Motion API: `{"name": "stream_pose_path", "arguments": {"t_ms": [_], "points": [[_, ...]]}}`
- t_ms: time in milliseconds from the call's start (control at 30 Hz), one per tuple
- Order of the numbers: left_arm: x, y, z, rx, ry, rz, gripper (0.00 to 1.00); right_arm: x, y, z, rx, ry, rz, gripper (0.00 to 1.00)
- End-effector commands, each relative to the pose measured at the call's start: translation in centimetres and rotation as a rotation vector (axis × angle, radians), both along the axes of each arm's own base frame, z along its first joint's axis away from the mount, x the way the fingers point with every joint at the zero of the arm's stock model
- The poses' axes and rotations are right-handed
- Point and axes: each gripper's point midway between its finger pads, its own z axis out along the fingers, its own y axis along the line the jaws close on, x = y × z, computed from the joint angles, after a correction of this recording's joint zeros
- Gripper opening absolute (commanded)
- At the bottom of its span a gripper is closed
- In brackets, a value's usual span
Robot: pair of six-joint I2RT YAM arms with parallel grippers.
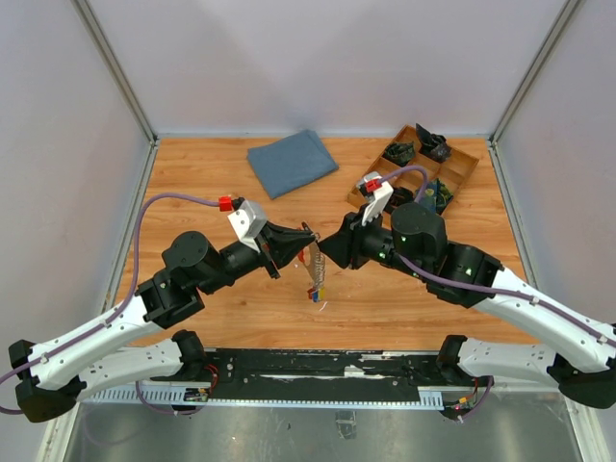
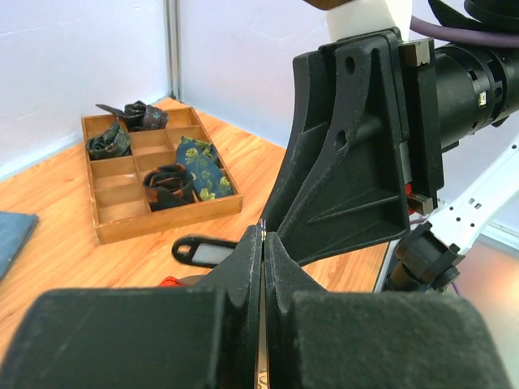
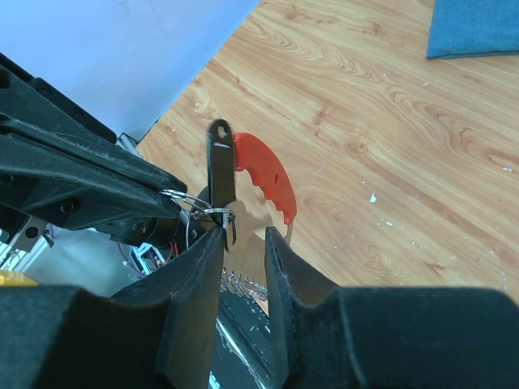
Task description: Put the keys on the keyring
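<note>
I count two grippers, meeting tip to tip over the middle of the table, plus one bunch of keys, one keyring, one tag, one cloth and one tray.

The left gripper (image 2: pixel 263 240) is pinched tight on a small silver ring (image 3: pixel 199 207). The right gripper (image 3: pixel 244 237) has its fingers (image 3: pixel 195 284) part-way open by the keys (image 1: pixel 316 274), with nothing gripped between them yet. The bunch hangs below the two tips, and I cannot count its blades.

The keyring (image 3: pixel 263 174), a red curved piece, sits just beyond the right fingertips, against the black tag (image 3: pixel 219 162) standing upright beside it.

Beyond the grippers lies the blue cloth (image 1: pixel 292 162). Far right is the wooden tray (image 2: pixel 170 219), which holds four dark bundles (image 2: pixel 199 166).
</note>
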Motion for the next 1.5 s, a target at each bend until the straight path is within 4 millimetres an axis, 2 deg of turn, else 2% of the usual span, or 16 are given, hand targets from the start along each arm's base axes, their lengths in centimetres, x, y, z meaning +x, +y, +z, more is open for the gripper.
{"name": "stream_pose_path", "arguments": {"t_ms": [0,200,333,567,833,1067,1200,1333,1467], "points": [[-0.6,0.2,2.3,-0.070,-0.051,-0.017,0.01,-0.3,-0.8,2.8,0.013,-0.108,0.042,0.29],[-0.8,0.3,2.7,-0.077,-0.057,-0.026,0.01,-1.4,-1.6,5.6,0.041,-0.299,0.129,0.31],[-1.3,0.1,3.2,-0.088,-0.067,-0.053,0.00,-2.5,-1.6,6.6,0.059,-0.458,0.220,0.33],[-4.3,-0.1,4.7,-0.138,-0.142,-0.204,0.01,-6.0,-1.3,7.2,0.056,-0.693,0.462,0.33],[-7.3,-0.7,5.1,-0.137,-0.209,-0.367,0.00,-9.2,-1.3,7.9,0.099,-0.748,0.640,0.35],[-8.5,-1.0,5.3,-0.126,-0.229,-0.444,0.00,-9.7,-1.4,8.2,0.111,-0.746,0.661,0.33],[-8.5,-1.1,5.2,-0.119,-0.230,-0.448,0.01,-9.7,-1.6,8.1,0.105,-0.742,0.652,0.31],[-8.4,-1.2,5.1,-0.116,-0.226,-0.442,0.00,-9.8,-2.1,8.9,0.121,-0.760,0.634,0.29],[-8.3,-1.2,5.2,-0.117,-0.226,-0.440,0.01,-9.2,-2.6,9.1,0.112,-0.761,0.589,0.30]]}}
